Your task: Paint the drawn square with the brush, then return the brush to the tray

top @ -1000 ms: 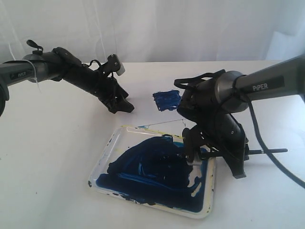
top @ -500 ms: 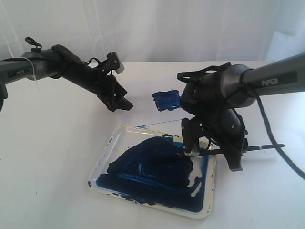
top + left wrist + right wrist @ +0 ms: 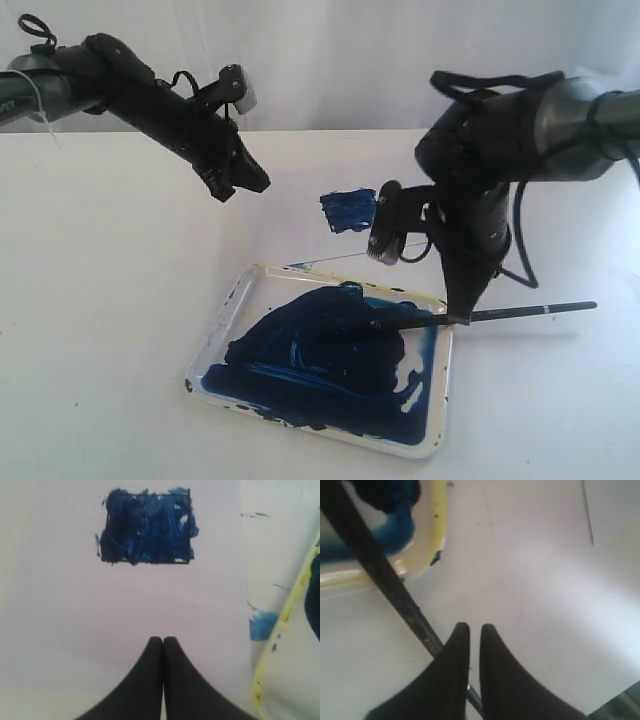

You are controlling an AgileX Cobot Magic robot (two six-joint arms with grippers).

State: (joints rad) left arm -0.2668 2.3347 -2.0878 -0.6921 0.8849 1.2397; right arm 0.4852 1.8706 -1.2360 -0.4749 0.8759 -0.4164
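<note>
The drawn square (image 3: 349,210) (image 3: 146,527) is smeared dark blue over its black outline. The tray (image 3: 222,325) (image 3: 437,530), full of dark blue paint, lies in front of it. The brush (image 3: 500,313) (image 3: 380,565) rests with its bristles in the tray and its black handle sticking out over the right rim onto the table. My right gripper (image 3: 459,311) (image 3: 475,626) points down just above the handle, jaws nearly together with only a slit, holding nothing. My left gripper (image 3: 240,188) (image 3: 163,639) hovers shut and empty to the left of the square.
The square is drawn on a white paper sheet (image 3: 125,605) lying on the white table behind the tray. A light blue smear (image 3: 262,625) marks the table between the paper and the tray's yellowish rim (image 3: 285,625).
My right gripper has let go of the brush, risen and closed its jaws; the brush now lies on the tray. My left arm has lifted higher.
</note>
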